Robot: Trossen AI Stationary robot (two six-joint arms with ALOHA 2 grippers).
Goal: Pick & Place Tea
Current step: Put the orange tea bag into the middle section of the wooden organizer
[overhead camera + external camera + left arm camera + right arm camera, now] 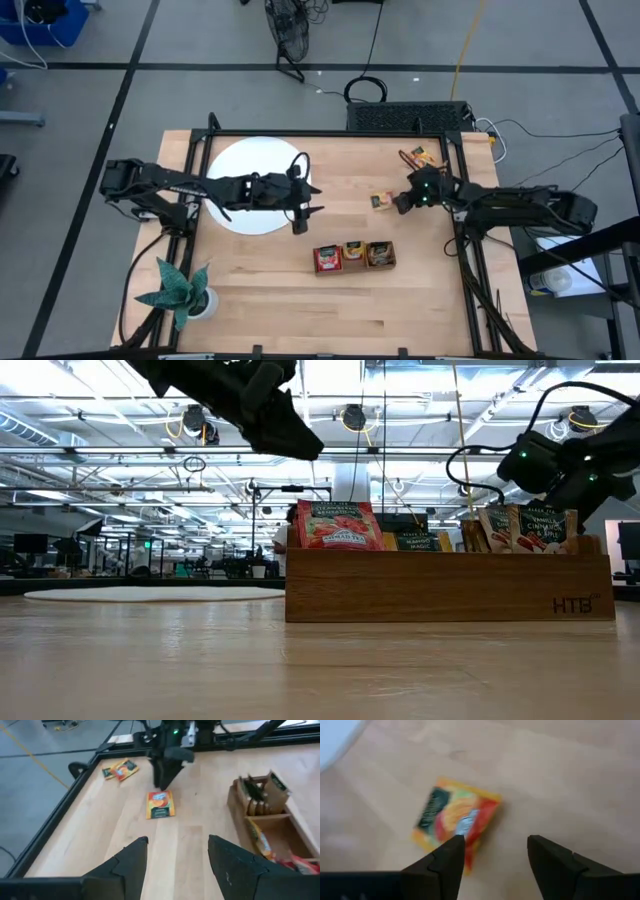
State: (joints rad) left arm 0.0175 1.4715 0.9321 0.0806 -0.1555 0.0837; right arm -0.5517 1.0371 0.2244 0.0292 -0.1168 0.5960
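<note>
Big open lab hall behind the wood table (300, 300). Orange-yellow tea sachet (381, 201) lies flat toward far right corner, free, just beside right gripper (403, 202), fingers apart, empty. Two more sachets (420, 157) at far edge. Left gripper (300, 222) fingers apart, empty, by white disc (240, 165). Tray (354, 256) mid-table holds sachets.

Through the right wrist camera I see my right gripper (492, 857) with its fingers spread apart above the wooden worktop (580, 785). An orange-yellow tea sachet (456, 824) lies flat there, just ahead of one finger (437, 867).
</note>
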